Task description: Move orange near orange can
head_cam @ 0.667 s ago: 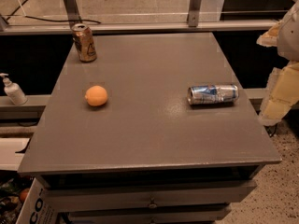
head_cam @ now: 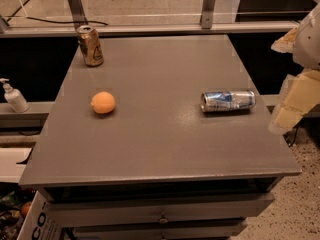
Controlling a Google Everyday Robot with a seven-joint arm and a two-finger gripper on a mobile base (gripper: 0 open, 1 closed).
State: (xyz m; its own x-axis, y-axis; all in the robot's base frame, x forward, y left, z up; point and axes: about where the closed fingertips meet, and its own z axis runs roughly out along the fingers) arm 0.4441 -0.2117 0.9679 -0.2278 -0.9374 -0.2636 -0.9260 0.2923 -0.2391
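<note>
The orange (head_cam: 103, 103) lies on the left half of the grey table (head_cam: 165, 144), on its own. The orange can (head_cam: 90, 45) stands upright at the table's far left corner, well behind the orange. My gripper (head_cam: 293, 103) shows as pale cream and white parts at the right edge of the view, off the table's right side and far from both the orange and the orange can. It holds nothing that I can see.
A silver-and-blue can (head_cam: 228, 101) lies on its side on the right half of the table. A white pump bottle (head_cam: 14, 96) stands on a ledge to the left. A rail with metal posts (head_cam: 207, 6) runs behind the table. Drawers (head_cam: 160, 216) sit below the front edge.
</note>
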